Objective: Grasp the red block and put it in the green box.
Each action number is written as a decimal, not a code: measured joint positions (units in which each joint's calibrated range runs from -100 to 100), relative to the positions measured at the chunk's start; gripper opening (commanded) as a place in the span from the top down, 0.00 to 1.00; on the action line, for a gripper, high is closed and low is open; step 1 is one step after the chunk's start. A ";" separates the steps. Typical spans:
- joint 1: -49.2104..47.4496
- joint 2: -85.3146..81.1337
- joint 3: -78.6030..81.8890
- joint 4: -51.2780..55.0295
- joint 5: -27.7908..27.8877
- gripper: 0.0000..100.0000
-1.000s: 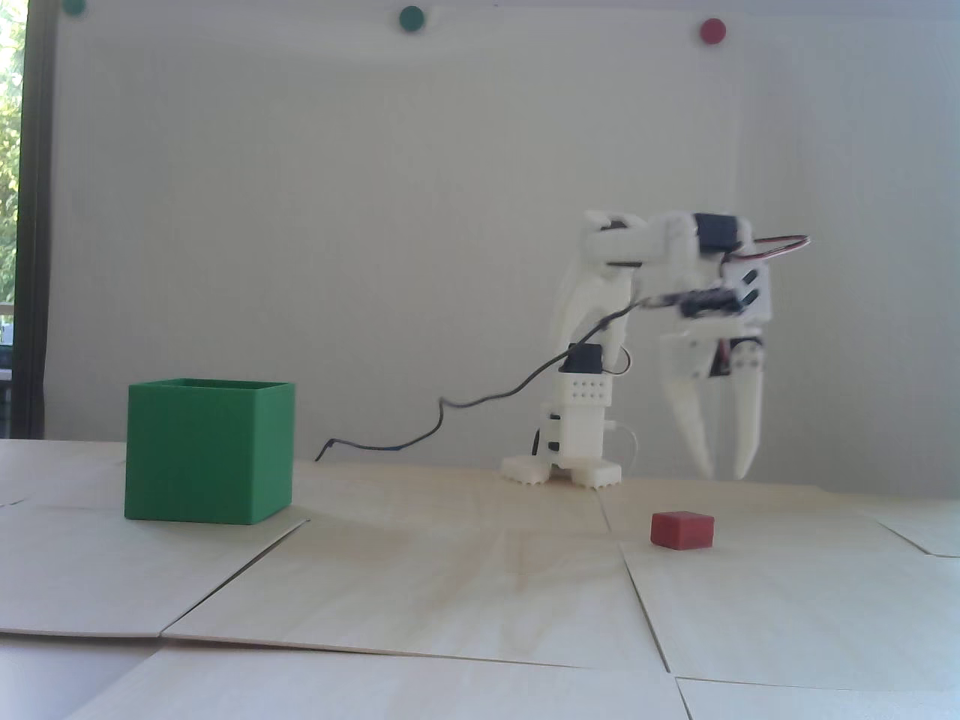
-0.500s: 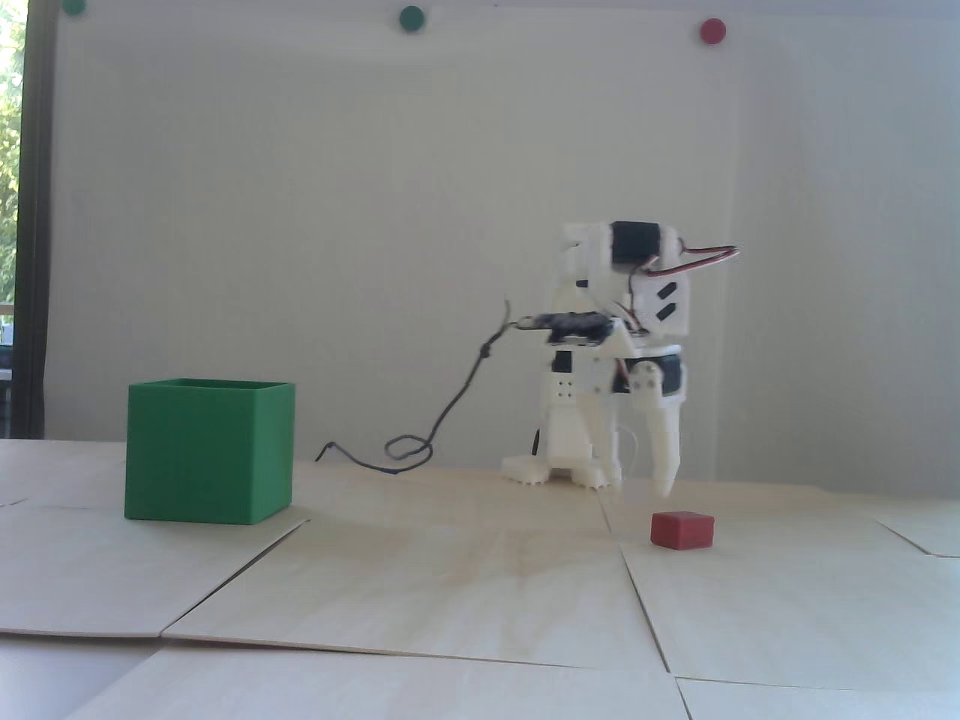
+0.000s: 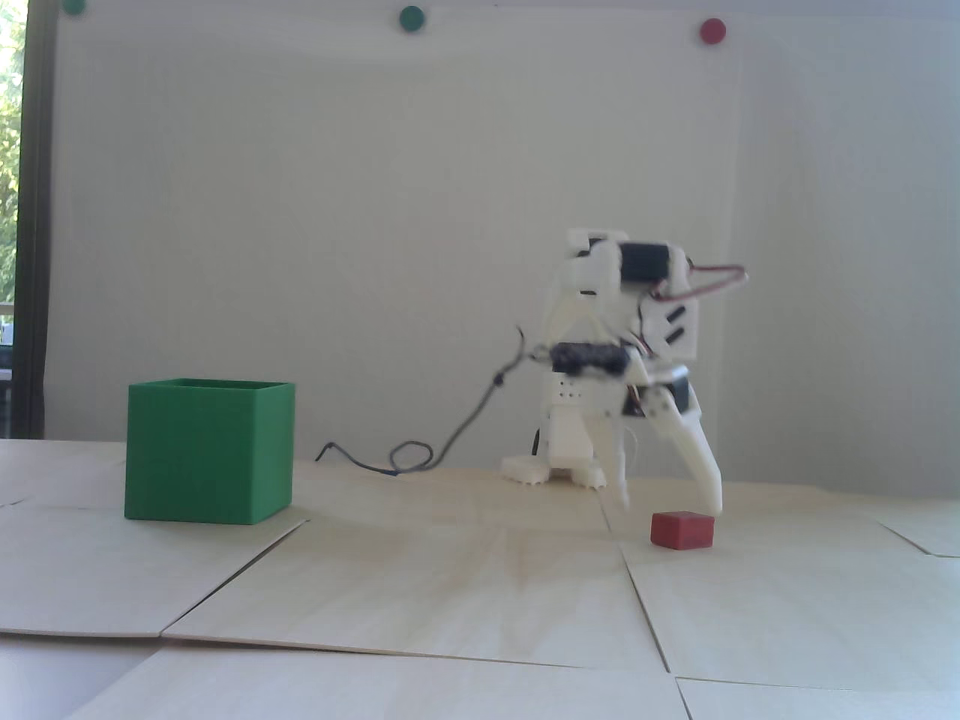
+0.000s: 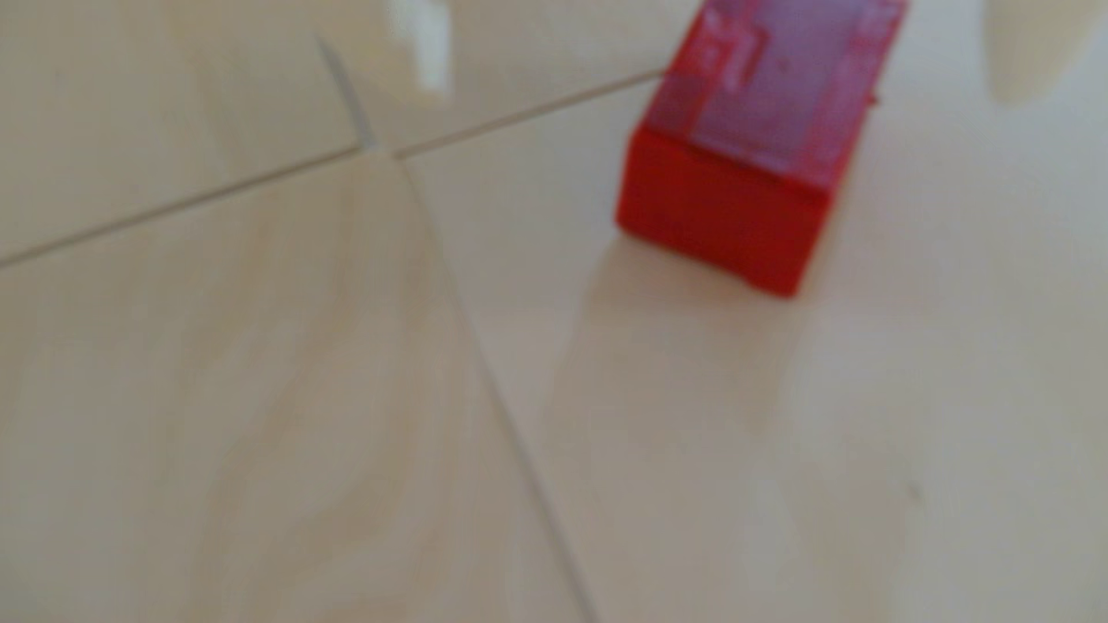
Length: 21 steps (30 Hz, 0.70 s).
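The small red block [image 3: 681,529] lies on the pale wooden table at the right in the fixed view. My white gripper [image 3: 670,504] hangs open just above it, one fingertip left of the block and one near its right end; neither clearly touches it. In the wrist view the block [image 4: 743,168] lies between the two white fingertips [image 4: 427,48], closer to the right one, with gaps on both sides. The green box [image 3: 208,451] stands open-topped on the table at the left, far from the gripper.
A dark cable [image 3: 457,427] hangs from the arm toward the box. Seams run between the wooden table panels [image 3: 420,592]. Round green and red dots [image 3: 712,31] sit high on the white wall.
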 measured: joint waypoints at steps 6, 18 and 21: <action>-0.31 3.74 0.00 0.00 0.05 0.71; -0.61 4.32 -0.09 0.25 0.10 0.98; -0.23 4.48 -1.61 0.75 0.10 0.98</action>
